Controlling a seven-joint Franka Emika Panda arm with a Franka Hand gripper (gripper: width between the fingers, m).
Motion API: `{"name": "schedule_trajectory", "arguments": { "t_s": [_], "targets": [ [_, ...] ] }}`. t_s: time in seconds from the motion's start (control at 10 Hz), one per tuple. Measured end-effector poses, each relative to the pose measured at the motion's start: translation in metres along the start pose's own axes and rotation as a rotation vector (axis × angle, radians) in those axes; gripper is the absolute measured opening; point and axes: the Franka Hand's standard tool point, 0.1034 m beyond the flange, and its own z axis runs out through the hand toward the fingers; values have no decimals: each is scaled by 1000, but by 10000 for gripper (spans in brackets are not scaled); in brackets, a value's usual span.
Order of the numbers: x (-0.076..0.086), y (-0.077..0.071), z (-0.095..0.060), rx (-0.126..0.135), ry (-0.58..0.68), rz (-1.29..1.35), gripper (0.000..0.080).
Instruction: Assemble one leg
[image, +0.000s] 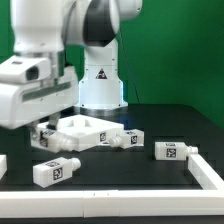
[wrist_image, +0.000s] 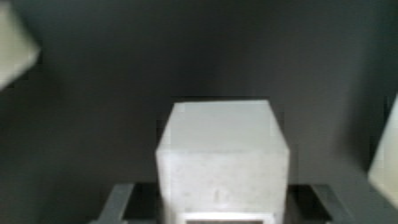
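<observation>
**Asker:** Where is the leg, and do you have it?

**Arm:** The leg (wrist_image: 222, 150) is between my fingers (wrist_image: 125, 203). In the wrist view one dark finger stands against each side of it, so I am grasping it and they are closed on it. In the exterior view it (image: 47, 137) is low, under my hand and close over the black worktop (image: 150, 178). I cannot tell if it touches the worktop. It is just beside the corner of the white panel (image: 88, 127), on the exterior view's left.

**Asker:** How does the leg look?

**Arm:** From the wrist it is a white block with flat faces and straight edges. The face toward the camera is pale grey-white, and the face above it is a little darker. The picture is soft, and I see no tag on these two faces. In the exterior view small black marks show on it, but they are too small to read. My hand hides a part of it, but I can see its round stub.

**Asker:** What else lies there?

**Arm:** Three similar pieces lie on the worktop. The second leg (image: 55, 171) lies in front, its black-and-white tag facing the camera. The third leg (image: 126, 138) lies against the panel on the exterior view's right. The fourth leg (image: 172, 151) lies further to that side, apart from the others.
</observation>
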Motion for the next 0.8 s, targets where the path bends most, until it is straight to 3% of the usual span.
{"name": "schedule_trajectory", "arguments": {
  "t_s": [0.2,0.5,0.6,0.7,0.8],
  "targets": [
    [-11,-3,14,26,-8,3,281],
    [-14,0,12,25,-6,11,282],
    [-14,0,12,25,-6,11,476],
    [-9,0,10,23,-5,12,592],
    [16,7,-7,9,-13,30,592]
  ]
}}
